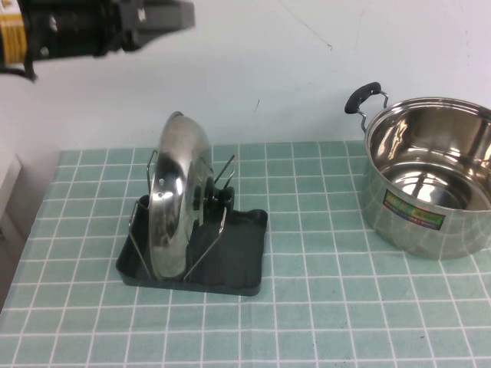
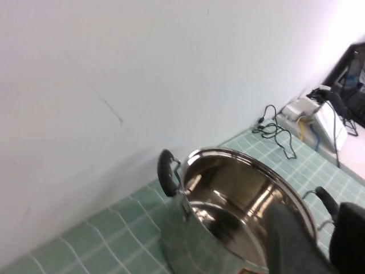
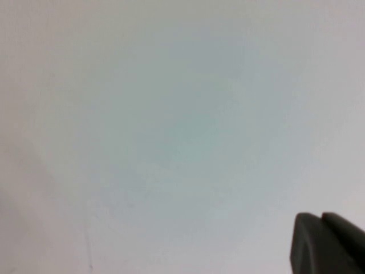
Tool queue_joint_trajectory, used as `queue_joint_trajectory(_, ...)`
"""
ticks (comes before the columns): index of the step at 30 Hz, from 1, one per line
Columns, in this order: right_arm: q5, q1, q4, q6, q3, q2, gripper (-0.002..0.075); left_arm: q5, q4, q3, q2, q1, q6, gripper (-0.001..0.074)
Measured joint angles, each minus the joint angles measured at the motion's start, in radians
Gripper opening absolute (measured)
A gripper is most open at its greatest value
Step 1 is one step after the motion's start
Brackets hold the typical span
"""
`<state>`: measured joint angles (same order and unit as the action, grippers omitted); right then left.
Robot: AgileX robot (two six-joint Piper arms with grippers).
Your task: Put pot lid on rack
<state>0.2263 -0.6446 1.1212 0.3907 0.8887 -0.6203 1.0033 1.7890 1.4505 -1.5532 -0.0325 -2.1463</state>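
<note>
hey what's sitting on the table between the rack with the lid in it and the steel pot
Nothing: in the high view only bare green checked tablecloth separates the rack, holding the pot lid upright, from the pot. The left gripper hangs high above; the right gripper faces the wall.

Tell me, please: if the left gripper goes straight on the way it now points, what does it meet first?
Probably the steel pot. The left gripper is raised at the far left, and its wrist view looks toward the pot's open rim. The depth is unclear. The right gripper faces only bare wall.

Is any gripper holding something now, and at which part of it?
Nothing is held. The pot lid stands on edge in the rack, untouched. The left gripper is raised high above it, empty. The right gripper faces only the wall.
</note>
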Motion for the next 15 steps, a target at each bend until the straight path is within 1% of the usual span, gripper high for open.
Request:
queue_joint_trajectory(2, 0.037, 0.000, 0.037, -0.016, 0.013, 0.000, -0.0001, -0.007, 0.002, 0.041, 0.004, 0.009, 0.040, 0.0098)
queue_joint_trajectory(5, 0.123, 0.000, 0.073, -0.066, 0.028, 0.000, -0.0001, -0.050, 0.002, 0.077, 0.028, 0.033, 0.107, 0.0029)
queue_joint_trajectory(11, 0.429, 0.000, 0.071, -0.253, 0.032, 0.000, -0.0001, -0.273, 0.002, 0.085, 0.128, 0.097, 0.269, 0.0004)
queue_joint_trajectory(15, 0.631, 0.000, 0.014, -0.362, 0.038, 0.000, -0.0001, -0.570, -0.011, 0.078, 0.201, 0.114, 0.446, 0.0002)
